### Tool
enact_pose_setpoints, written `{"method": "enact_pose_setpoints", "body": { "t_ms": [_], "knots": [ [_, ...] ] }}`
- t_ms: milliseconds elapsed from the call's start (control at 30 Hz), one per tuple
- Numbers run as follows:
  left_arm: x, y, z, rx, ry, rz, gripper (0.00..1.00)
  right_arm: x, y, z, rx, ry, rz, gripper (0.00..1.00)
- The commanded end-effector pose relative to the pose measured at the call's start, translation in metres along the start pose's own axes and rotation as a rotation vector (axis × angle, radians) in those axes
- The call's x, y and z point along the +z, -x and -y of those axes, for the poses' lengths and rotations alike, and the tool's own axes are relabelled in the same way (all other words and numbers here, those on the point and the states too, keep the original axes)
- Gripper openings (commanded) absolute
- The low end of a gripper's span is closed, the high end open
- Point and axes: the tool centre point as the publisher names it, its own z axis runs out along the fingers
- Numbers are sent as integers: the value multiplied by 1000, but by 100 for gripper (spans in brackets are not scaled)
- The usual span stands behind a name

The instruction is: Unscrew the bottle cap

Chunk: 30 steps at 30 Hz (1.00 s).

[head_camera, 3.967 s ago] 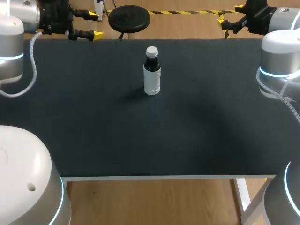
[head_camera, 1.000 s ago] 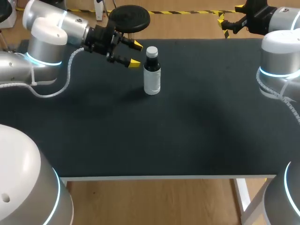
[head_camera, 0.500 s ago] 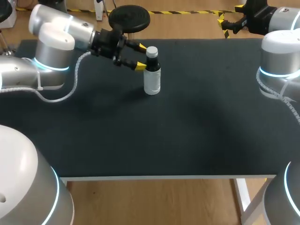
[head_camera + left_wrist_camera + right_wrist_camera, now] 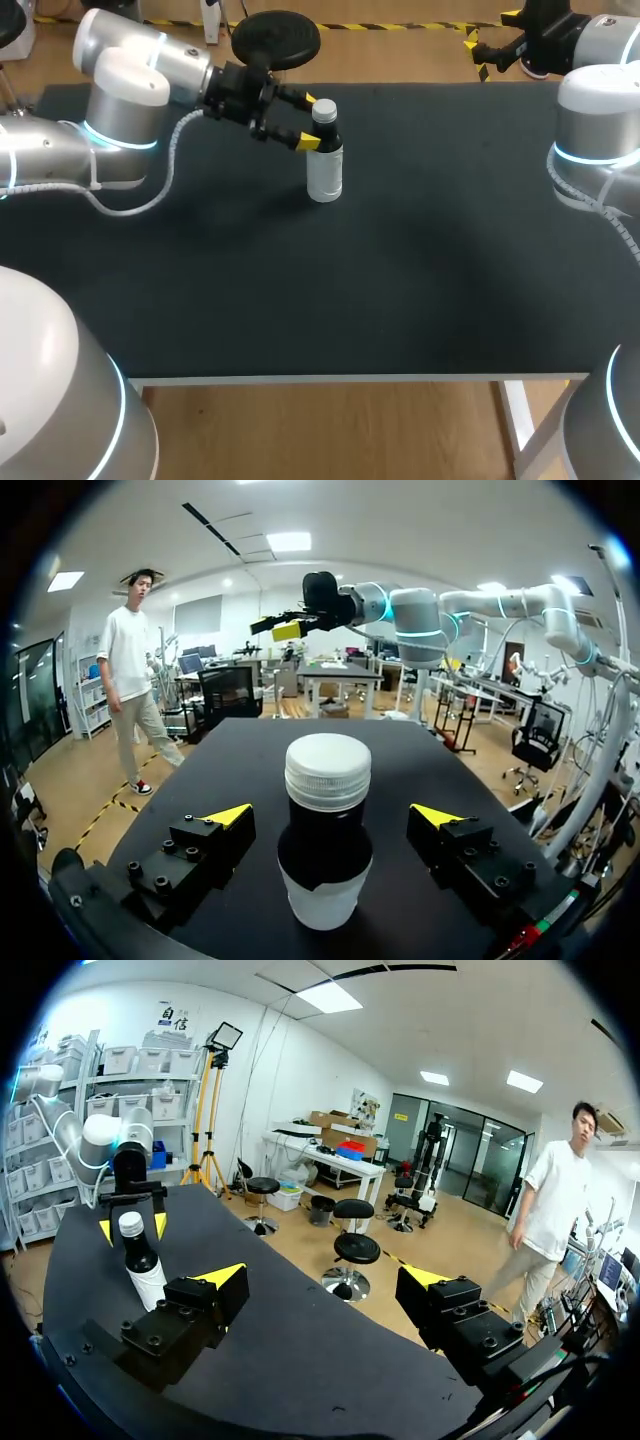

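A small bottle (image 4: 324, 165) with a dark neck, a white label and a white cap (image 4: 323, 109) stands upright near the far middle of the table. My left gripper (image 4: 309, 121) comes in from the left, open, with one yellow tip on each side of the bottle's neck. In the left wrist view the bottle (image 4: 325, 855) and its cap (image 4: 327, 771) sit between the fingers of the left gripper (image 4: 333, 816), with a gap on both sides. My right gripper (image 4: 492, 43) hangs open past the far right edge. The right wrist view shows the right gripper (image 4: 323, 1278) empty, with the bottle (image 4: 146, 1270) off to the left.
The black table top (image 4: 420, 270) runs wide to the right of the bottle and toward the front edge (image 4: 360, 378). My right arm's grey body (image 4: 595, 140) stands at the right side.
My left gripper has moved to the right, from the far left to around the bottle's neck. The bottle and the right arm have stayed where they were.
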Motion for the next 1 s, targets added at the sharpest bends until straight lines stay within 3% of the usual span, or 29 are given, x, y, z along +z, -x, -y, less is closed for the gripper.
{"method": "enact_pose_setpoints", "body": {
  "t_ms": [33, 1000],
  "knots": [
    [5, 5, -1, 1, -4, -14, 100, 0, 1, 0, 0, -3, -1, 100],
    [19, 1, -1, -4, -61, -52, 100, 0, 1, 0, 0, -3, -1, 100]
  ]
}}
